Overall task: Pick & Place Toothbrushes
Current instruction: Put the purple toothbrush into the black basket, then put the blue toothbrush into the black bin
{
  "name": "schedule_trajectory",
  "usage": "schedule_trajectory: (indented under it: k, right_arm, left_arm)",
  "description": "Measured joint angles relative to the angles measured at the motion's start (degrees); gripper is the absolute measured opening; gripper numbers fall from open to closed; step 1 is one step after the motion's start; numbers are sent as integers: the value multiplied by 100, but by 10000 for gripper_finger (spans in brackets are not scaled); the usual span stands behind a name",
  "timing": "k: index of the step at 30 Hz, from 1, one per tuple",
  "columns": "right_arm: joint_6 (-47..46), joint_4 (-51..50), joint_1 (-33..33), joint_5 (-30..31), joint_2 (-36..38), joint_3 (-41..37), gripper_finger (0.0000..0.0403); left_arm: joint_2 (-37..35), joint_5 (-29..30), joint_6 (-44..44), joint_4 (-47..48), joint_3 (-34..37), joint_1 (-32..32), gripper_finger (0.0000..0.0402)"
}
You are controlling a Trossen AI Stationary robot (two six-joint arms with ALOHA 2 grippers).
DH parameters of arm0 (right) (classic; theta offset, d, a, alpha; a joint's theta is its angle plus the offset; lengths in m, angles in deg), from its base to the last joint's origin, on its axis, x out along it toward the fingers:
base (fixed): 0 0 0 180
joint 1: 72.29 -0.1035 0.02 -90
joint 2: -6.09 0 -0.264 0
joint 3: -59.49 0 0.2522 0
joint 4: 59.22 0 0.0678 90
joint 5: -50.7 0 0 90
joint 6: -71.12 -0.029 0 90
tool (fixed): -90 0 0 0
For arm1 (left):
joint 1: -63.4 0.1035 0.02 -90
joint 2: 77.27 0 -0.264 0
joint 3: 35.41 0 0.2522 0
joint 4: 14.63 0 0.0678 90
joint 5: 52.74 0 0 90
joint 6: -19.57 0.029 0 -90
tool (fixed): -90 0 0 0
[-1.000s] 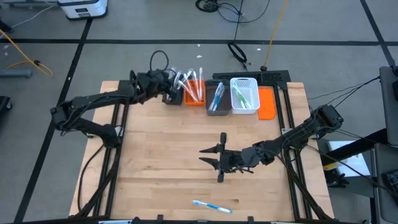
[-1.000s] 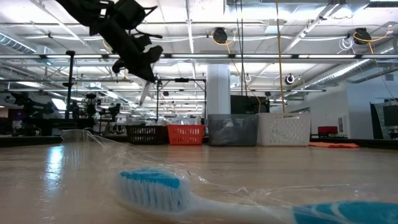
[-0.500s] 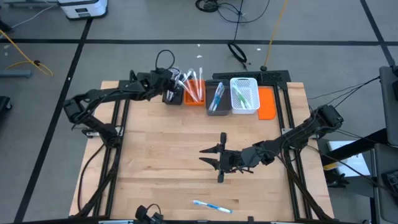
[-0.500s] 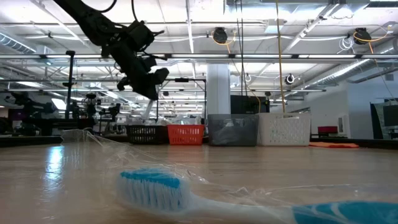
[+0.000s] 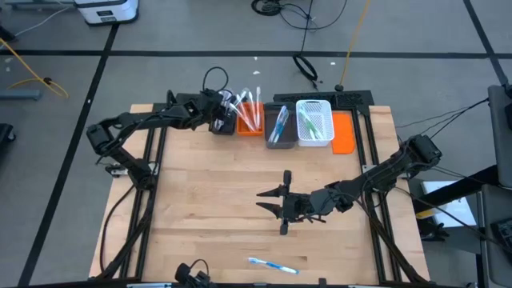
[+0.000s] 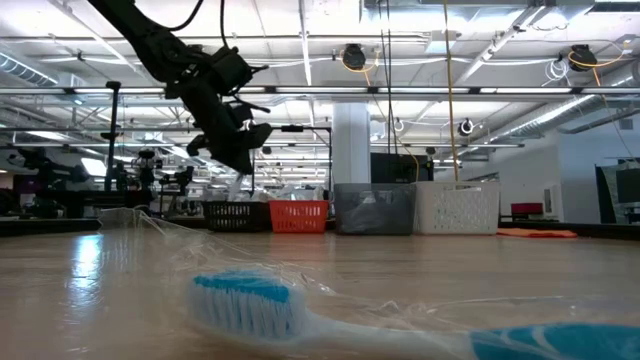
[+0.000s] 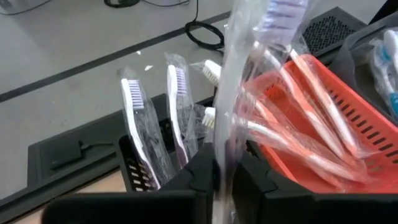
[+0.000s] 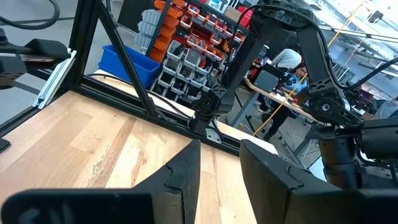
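The left end effector (image 7: 224,177) is clamped on a wrapped toothbrush (image 7: 239,74) directly above the black bin (image 5: 223,126), the orange bin (image 5: 250,120) just beside it. This looks like the drop; next comes opening and lifting clear. The right end effector (image 5: 280,210), fingers apart, waits mid-counter (image 5: 208,200); another toothbrush (image 5: 272,265) lies nearer that counter's front edge.

— What's moved since a second ago?

— My left arm has swung toward the far bins, elbow pulled back; its left gripper (image 5: 221,120) has come down over the black bin (image 5: 225,124).

— And the wrapped toothbrush (image 7: 239,81)?

— Between my fingers (image 7: 198,168) still, its lower end now hidden behind the bins at table level.
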Motion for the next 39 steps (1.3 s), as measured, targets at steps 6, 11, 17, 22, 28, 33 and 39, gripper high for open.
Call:
schedule_trajectory:
  k: [6, 11, 17, 22, 28, 33, 39]
  right_arm:
    - [0, -2, 0, 0, 0, 1, 105]
    - [0, -2, 0, 0, 0, 0, 105]
    - [0, -2, 0, 0, 0, 0, 105]
    - [0, -59, 1, 0, 0, 0, 105]
    - [0, -144, 2, 0, 0, 0, 105]
    - [-166, -152, 2, -2, 0, 0, 105]
    - [-1001, -690, 2, -34, 4, 2, 105]
  left_arm:
    - [0, 6, -159, 132, 0, 0, 81]
    - [-2, 37, -162, 149, 0, 0, 87]
    - [-2, 55, -129, 152, 0, 0, 87]
    - [-14, -42, 129, 340, 0, 0, 88]
    - [-372, -962, 382, 1030, -2, -141, 88]
    - [-763, -1051, 602, 1463, 0, -632, 88]
    - [-1085, -1056, 660, 1602, -2, -1498, 88]
